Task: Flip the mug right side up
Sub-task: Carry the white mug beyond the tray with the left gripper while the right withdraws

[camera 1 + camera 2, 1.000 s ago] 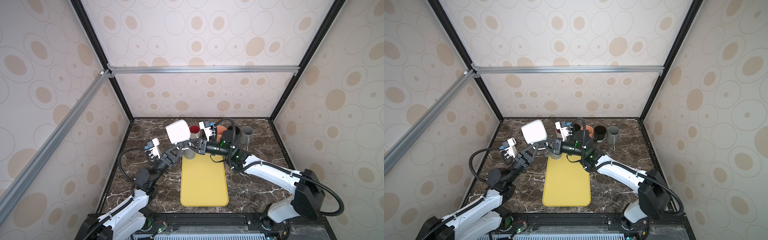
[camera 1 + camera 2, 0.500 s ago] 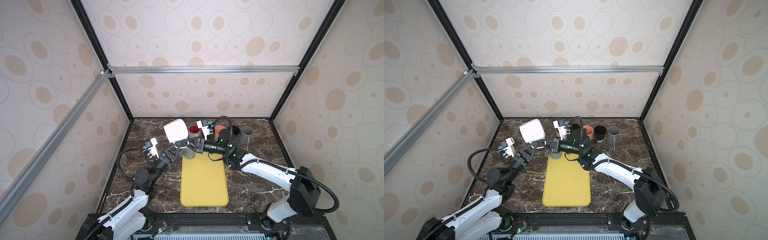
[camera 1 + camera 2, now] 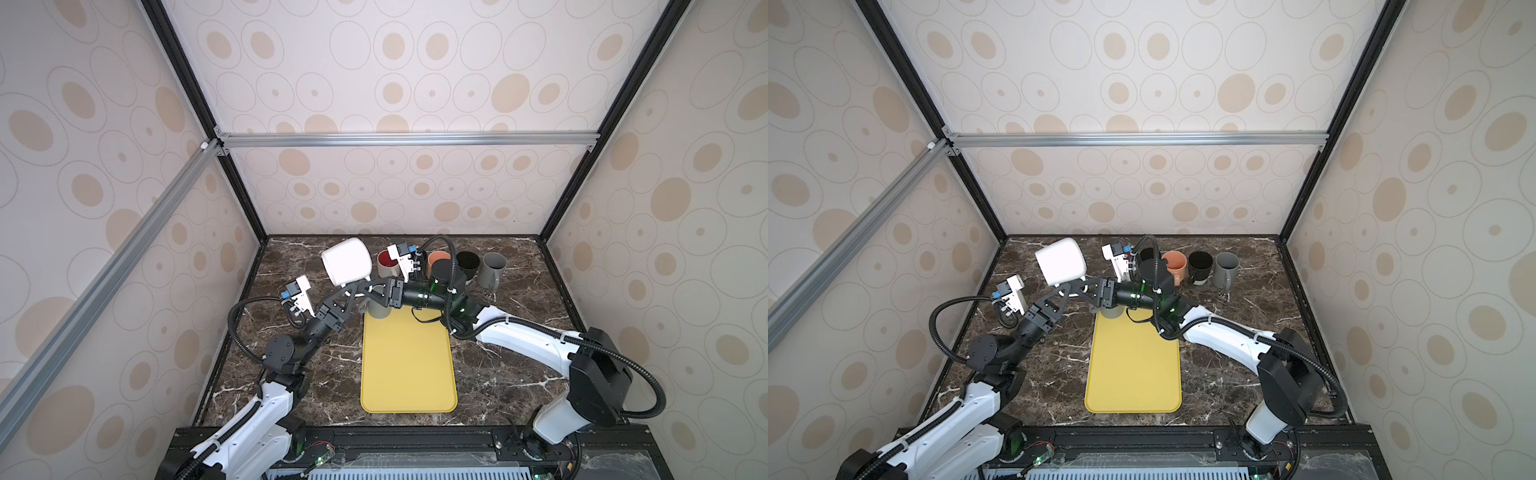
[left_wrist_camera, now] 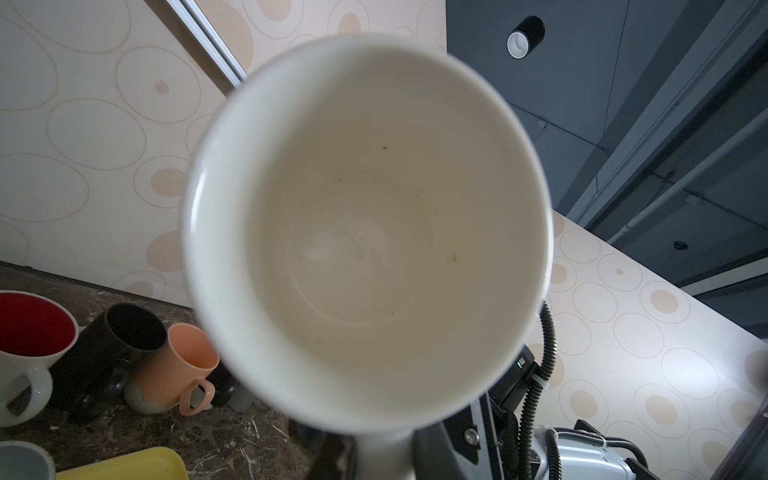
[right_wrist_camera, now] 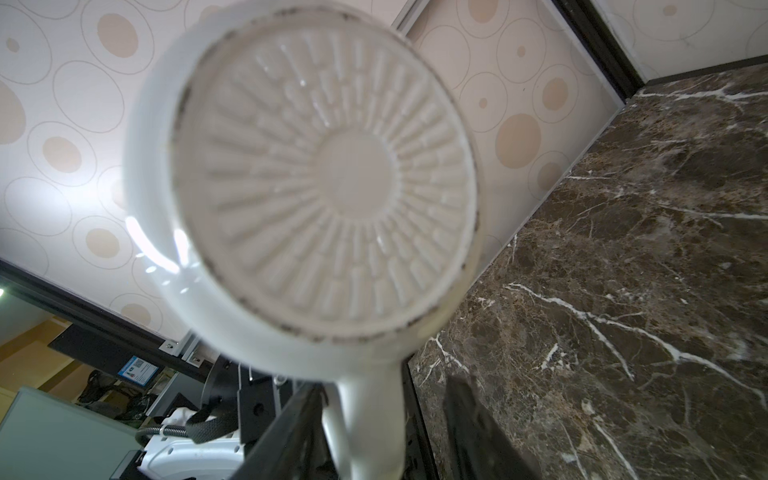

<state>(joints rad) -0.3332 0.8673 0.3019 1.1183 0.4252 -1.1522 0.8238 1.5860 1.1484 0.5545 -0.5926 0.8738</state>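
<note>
The white mug (image 3: pixel 347 261) (image 3: pixel 1060 261) hangs in the air over the far left part of the table (image 3: pixel 498 374), tipped onto its side with its handle (image 5: pixel 370 419) pointing down. The left wrist view looks straight into its empty mouth (image 4: pixel 365 232), and the right wrist view faces its ribbed, blurred base (image 5: pixel 316 178). In both top views the handle is mostly covered by the two end effectors that meet under the mug. The left end effector (image 3: pixel 351 293) (image 3: pixel 1065 291) is clamped tight on the handle, though the contact itself falls below the edge of the left wrist view. The right end effector (image 3: pixel 374 293) (image 3: pixel 1088 291) reaches the same handle from the opposite side with its jaws partly spread. In the right wrist view bare table shows between the handle and one dark finger (image 5: pixel 473 424); the other side is too cluttered to read. Directly beneath the end effectors a grey mug (image 3: pixel 378 309) is half hidden at the far edge of the yellow tray (image 3: pixel 407 365), and whether it stands on the tray or on the table cannot be told. A row of mugs (image 3: pixel 468 264) lines the back of the table, part of it screened by the right arm's wrist.
</note>
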